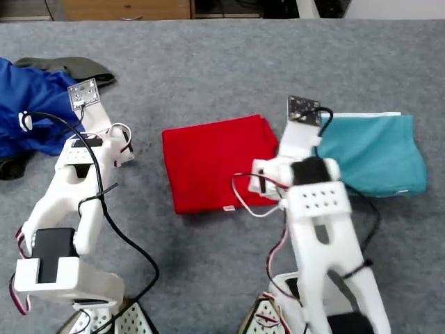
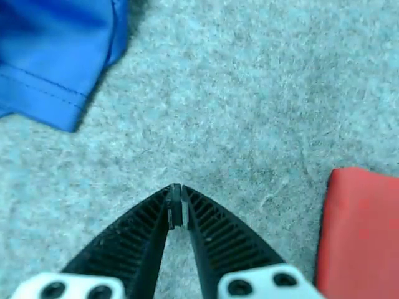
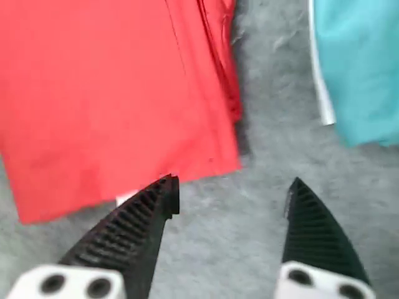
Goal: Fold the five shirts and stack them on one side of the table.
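Note:
A folded red shirt point(image 1: 215, 163) lies flat mid-table, its layered edge point(image 3: 218, 75) facing the right arm. To its right rests a folded teal shirt point(image 1: 375, 153), with one corner point(image 3: 355, 68) near that arm's fingers. A crumpled blue shirt point(image 1: 28, 104) lies at the far left, its hem point(image 2: 56, 68) ahead of my left gripper point(image 2: 176, 208). That gripper is shut on nothing, just above bare carpet. My right gripper point(image 3: 234, 190) is open over the carpet, just off the red shirt's corner.
A dark olive garment point(image 1: 69, 68) lies behind the blue shirt, and a dark piece of cloth point(image 1: 10, 168) peeks out at the left edge. Grey carpet point(image 1: 208, 76) covers the table. Wooden furniture point(image 1: 125, 8) stands beyond the far edge.

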`<state>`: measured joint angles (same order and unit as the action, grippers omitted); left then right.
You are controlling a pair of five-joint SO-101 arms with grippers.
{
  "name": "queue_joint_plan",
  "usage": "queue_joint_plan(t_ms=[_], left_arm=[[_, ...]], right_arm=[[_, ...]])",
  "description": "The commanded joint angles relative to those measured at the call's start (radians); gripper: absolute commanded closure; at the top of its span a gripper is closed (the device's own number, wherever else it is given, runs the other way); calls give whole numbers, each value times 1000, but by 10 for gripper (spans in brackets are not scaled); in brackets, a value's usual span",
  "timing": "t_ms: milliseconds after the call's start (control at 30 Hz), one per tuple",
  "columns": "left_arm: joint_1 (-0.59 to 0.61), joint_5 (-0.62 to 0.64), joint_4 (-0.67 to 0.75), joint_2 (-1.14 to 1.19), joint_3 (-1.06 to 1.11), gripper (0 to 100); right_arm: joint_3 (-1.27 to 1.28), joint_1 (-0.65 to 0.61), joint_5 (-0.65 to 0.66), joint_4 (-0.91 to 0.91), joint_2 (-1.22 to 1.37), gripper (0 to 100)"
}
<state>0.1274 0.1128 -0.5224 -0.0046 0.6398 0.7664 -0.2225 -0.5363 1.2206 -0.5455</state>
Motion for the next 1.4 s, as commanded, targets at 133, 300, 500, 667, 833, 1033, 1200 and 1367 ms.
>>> queue_joint_plan(t_ms=[133, 300, 500, 667, 833, 1033, 1200, 1367], left_arm=[[-6, 2, 14, -8, -55, 979], [-5, 2, 14, -7, -55, 979], [-8, 2, 14, -7, -55, 979], [-6, 2, 14, -7, -55, 979], [-5, 2, 14, -5, -55, 979], [-6, 0, 14, -5, -55, 979], [-6, 0, 14, -5, -55, 979], [-6, 0, 14, -5, -55, 979]], right_arm=[[-7, -42, -219, -192, 217, 702], [-5, -36, -252, -285, 283, 702], [-1, -36, -252, -377, 344, 702], [-4, -35, -278, -476, 470, 702], [-7, -30, -293, -554, 587, 702], [-16, -4, -290, -559, 518, 785], [-16, -7, -236, -559, 446, 954], [-22, -4, -227, -519, 441, 946]])
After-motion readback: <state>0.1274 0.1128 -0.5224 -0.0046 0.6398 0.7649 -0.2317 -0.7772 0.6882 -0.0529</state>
